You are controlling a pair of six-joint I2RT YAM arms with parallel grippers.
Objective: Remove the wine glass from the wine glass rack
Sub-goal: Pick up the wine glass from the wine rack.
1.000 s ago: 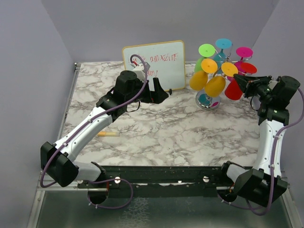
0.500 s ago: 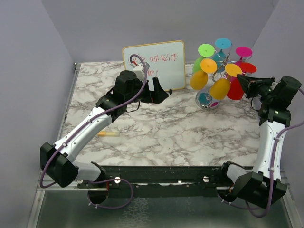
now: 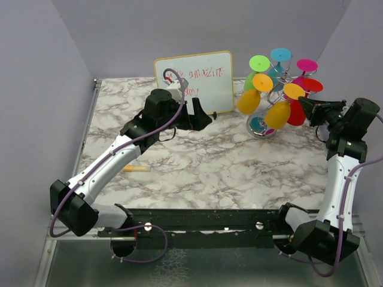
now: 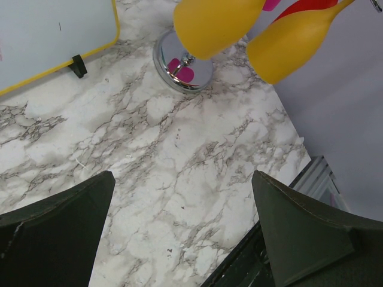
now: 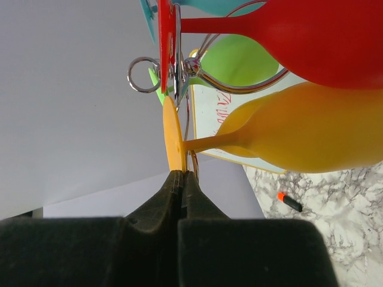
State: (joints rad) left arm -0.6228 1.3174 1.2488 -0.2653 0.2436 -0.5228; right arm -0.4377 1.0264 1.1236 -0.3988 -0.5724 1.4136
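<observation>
The wine glass rack (image 3: pixel 272 89) is seen standing at the far right of the marble counter (image 3: pixel 197 161), to the right of the whiteboard (image 3: pixel 194 81). Its round shiny base (image 4: pixel 182 63) is set on the stone. Coloured glasses are hung from its curled arms, feet up and bowls down.

The orange wine glass (image 3: pixel 278 113) nearest the right arm is still carried by the rack. Its bowl is tilted down toward the counter and its flat foot (image 3: pixel 293 91) is turned toward the right gripper (image 3: pixel 301 103). In the right wrist view the jaws of that gripper are shown pressed together, and the rim of the orange foot is met exactly at their tips. The rim appears to be nipped between them, though the seam is too fine for this to be told with certainty. A red glass (image 5: pixel 311 36) is hung close beside the orange one, and a green glass (image 5: pixel 239 60) is seen behind both. A second orange glass (image 3: pixel 249 101) is hung on the rack's left side.

The left gripper (image 3: pixel 202 113) is held above the counter in front of the whiteboard, well apart from the rack. Its jaws are spread wide and nothing is held between them; only bare marble is shown there in the left wrist view. A small marker (image 5: pixel 289 201) with an orange cap is seen lying on the counter.
</observation>
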